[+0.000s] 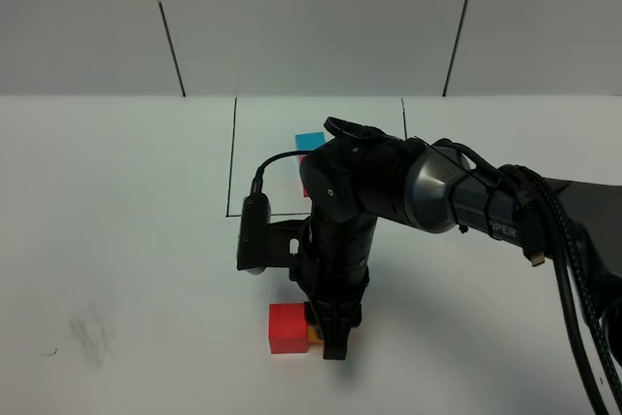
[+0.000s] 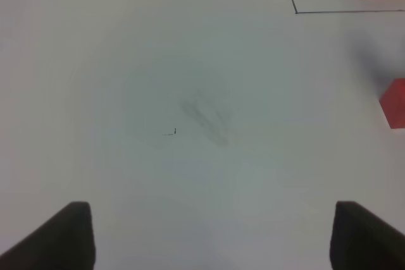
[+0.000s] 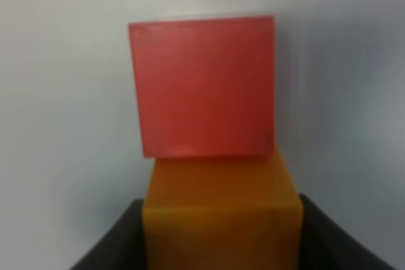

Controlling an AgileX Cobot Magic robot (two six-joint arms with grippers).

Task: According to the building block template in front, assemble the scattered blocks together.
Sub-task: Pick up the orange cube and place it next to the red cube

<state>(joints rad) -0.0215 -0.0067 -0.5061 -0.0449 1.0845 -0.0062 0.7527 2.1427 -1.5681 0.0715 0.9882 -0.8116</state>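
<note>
Against the red cube (image 3: 202, 86), the right end effector (image 3: 221, 235) pinches the orange cube (image 3: 221, 200).

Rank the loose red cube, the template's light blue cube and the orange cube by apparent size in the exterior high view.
1. red cube, fully visible.
2. light blue cube, partly behind the arm and farther away, so real size is unsure.
3. orange cube, only a sliver shows beside the red one.
</note>
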